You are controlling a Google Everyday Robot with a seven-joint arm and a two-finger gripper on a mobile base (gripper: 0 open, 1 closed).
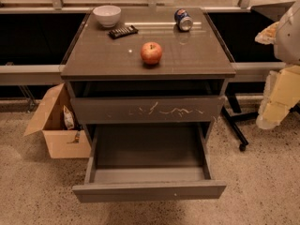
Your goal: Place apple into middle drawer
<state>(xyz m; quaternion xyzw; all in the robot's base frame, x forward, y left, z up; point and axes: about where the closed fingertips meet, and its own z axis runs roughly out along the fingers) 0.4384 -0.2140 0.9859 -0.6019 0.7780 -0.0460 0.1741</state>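
Apple on cabinet top, well apart from gripper, apparently at view's right edge; its state: cannot tell.

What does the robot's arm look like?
The arm at the right edge is chunky, rounded, creamy-white blocks with a pale grey part on top. The gripper, right of the cabinet top, looks tan and pointed. No cables or markings show.

- One apple is counted, centre of the frame.
- One bowl and one soda can are seen along the top.
- One dark flat object is noted beside the bowl.
- Two drawers are tallied: one scratched drawer, one middle drawer at lower centre.
- One cardboard box is spotted, left.
- One gripper is logged, right edge.
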